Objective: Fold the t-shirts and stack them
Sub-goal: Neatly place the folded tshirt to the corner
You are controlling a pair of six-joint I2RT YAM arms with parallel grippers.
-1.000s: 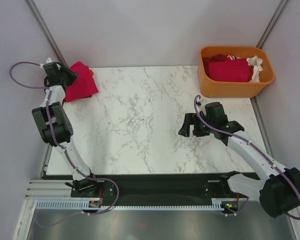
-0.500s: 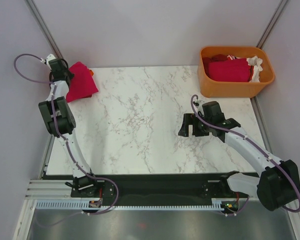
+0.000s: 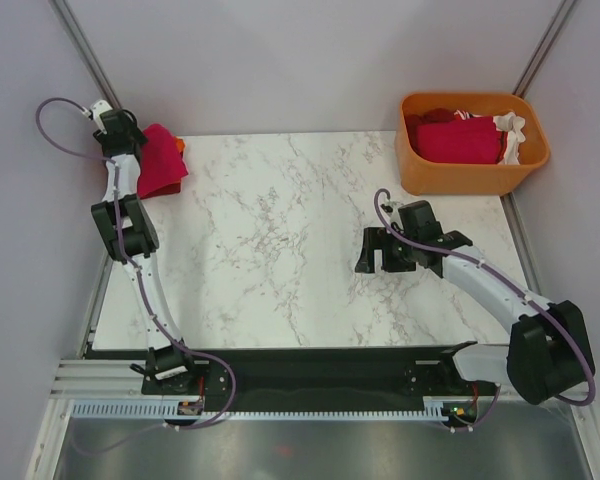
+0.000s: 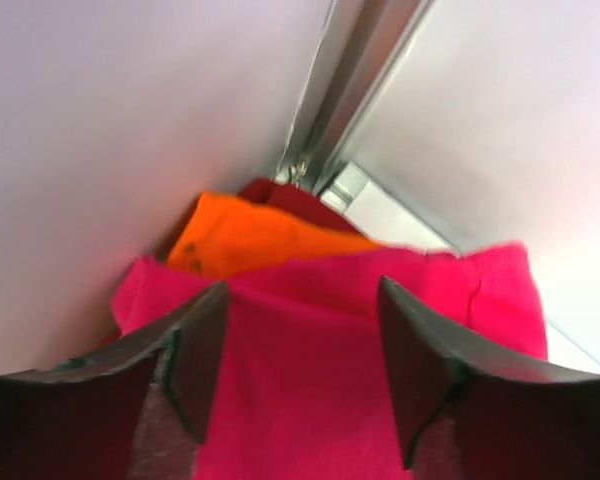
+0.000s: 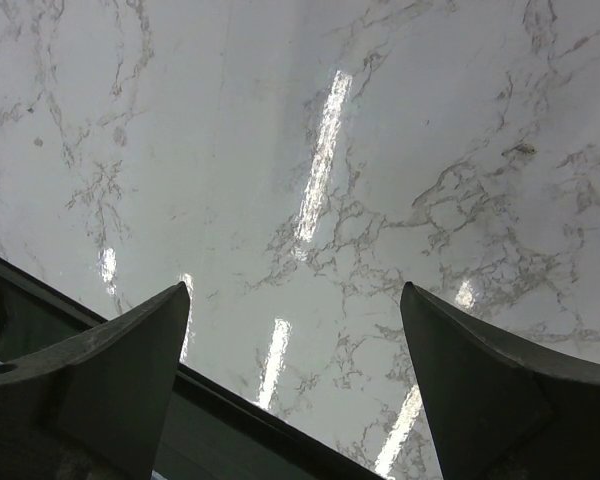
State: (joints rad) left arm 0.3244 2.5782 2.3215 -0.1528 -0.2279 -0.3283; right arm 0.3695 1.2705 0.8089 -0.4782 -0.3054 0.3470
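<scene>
**While the left jaws part over the folded pile [image 3: 160, 165], the right jaws gape above bare marble**

Where the left arm [image 3: 125, 225] reaches into the far left corner, the left jaws stand apart with nothing pinched between them. The crimson-pink shirt [image 4: 360, 350] fills the gap below them. Whether the tips touch the cloth I cannot tell. This shirt lies on top of the pile. An orange shirt [image 4: 250, 240] peeks out from under its far edge, and a sliver of a dark red shirt [image 4: 280, 192] shows beyond that. The whole pile is tucked against the metal post [image 4: 350, 80] where the two pale walls meet. From above it sits on the far left corner of the surface [image 3: 280, 230], partly hidden by the arm's wrist.

Over on the other side, the right jaws are spread wide and hold nothing. They hang above bare marble in the right half of the surface, and the wrist view shows its dark near edge just below them. The right arm [image 3: 490, 285] stretches out from its base at the near right.

Well apart from both arms, an orange tub [image 3: 470, 175] stands at the far right corner. It holds a crumpled red shirt [image 3: 455, 140], and a bit of white cloth [image 3: 510, 135] is bunched against its right wall.
</scene>
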